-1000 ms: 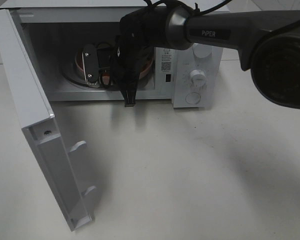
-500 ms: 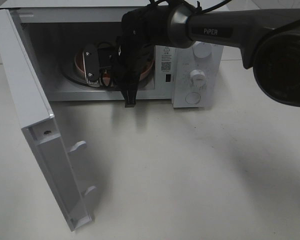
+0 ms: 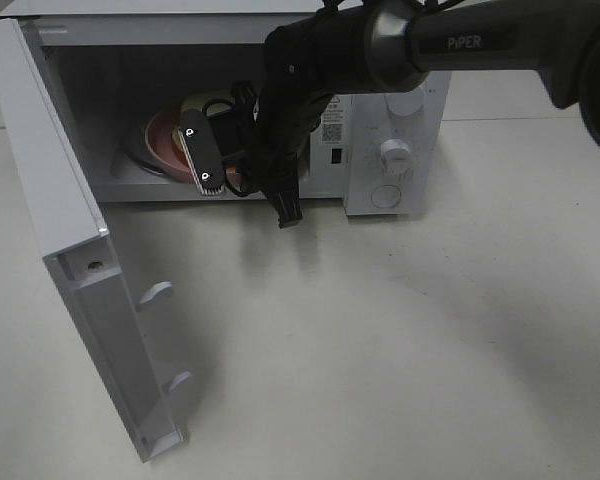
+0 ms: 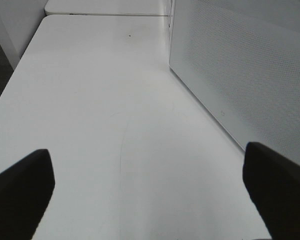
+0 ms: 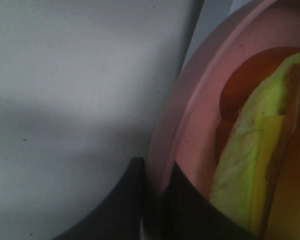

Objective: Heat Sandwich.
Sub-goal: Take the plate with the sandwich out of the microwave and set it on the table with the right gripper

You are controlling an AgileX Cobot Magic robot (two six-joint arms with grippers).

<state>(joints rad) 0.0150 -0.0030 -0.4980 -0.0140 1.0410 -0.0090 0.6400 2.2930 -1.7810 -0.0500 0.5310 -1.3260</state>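
The sandwich (image 5: 255, 165) shows yellow-green filling and brown crust and lies on the round pink plate (image 5: 190, 100). My right gripper (image 5: 157, 200) is shut on the plate's rim, one dark finger on each side of it. In the exterior high view the right arm reaches across into the open microwave (image 3: 390, 150). There the right gripper (image 3: 220, 180) holds the plate (image 3: 160, 140) low at the cavity's front, and only a pale bit of the sandwich (image 3: 202, 103) peeks out behind it. My left gripper (image 4: 150, 200) stands wide open over bare table, holding nothing.
The microwave door (image 3: 70, 240) swings out wide to the left. Its control knobs (image 3: 393, 155) are on the right panel. The white table (image 3: 400, 340) spreads out in front. A white perforated panel (image 4: 240, 75) stands beside the left gripper.
The right gripper has drawn back toward the front of the microwave opening and a little right, bringing the pink plate with it. The left gripper looks unchanged.
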